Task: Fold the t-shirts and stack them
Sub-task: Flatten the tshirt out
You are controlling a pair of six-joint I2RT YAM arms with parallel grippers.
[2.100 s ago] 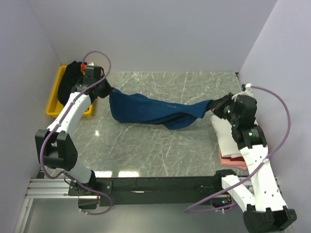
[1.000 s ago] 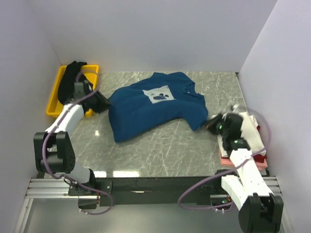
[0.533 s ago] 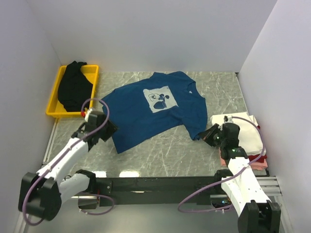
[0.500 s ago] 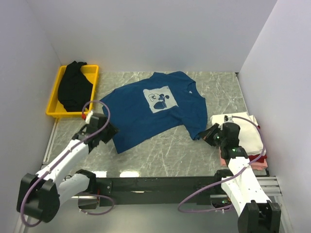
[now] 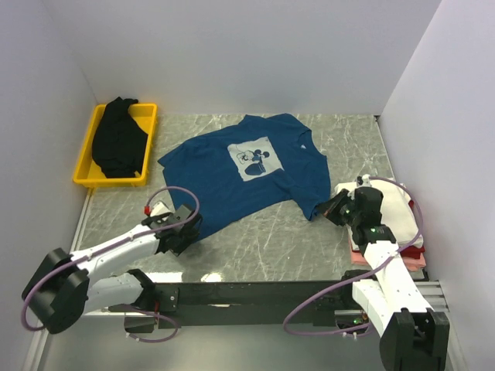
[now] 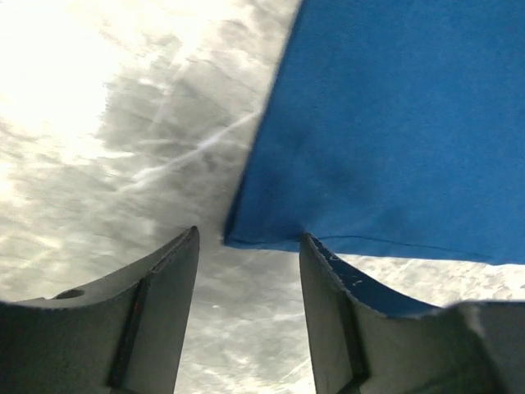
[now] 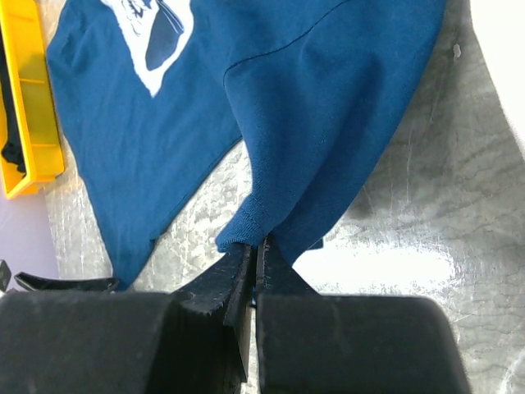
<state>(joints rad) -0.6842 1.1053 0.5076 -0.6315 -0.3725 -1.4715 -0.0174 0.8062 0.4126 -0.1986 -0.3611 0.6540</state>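
Dark blue tee lies spread flat on the table, mouse print up, collar toward the far right. Right gripper is clamped fully closed on a pinch of cloth, which looks like the near sleeve, just beside the folded stack. Left gripper is partly open and holds nothing. Its fingers straddle the tee's near-left hem corner, which lies on the marble between them. Black tee sits in the yellow bin, well apart.

We judge the cotton light and limp, with no stiffness, so it'll drape and drag rather than move as a sheet. We should grab at hem corners and seams, where the doubled edge gives bite, pinching low and catching both layers. Matched grips on each side should keep the fold line straight.
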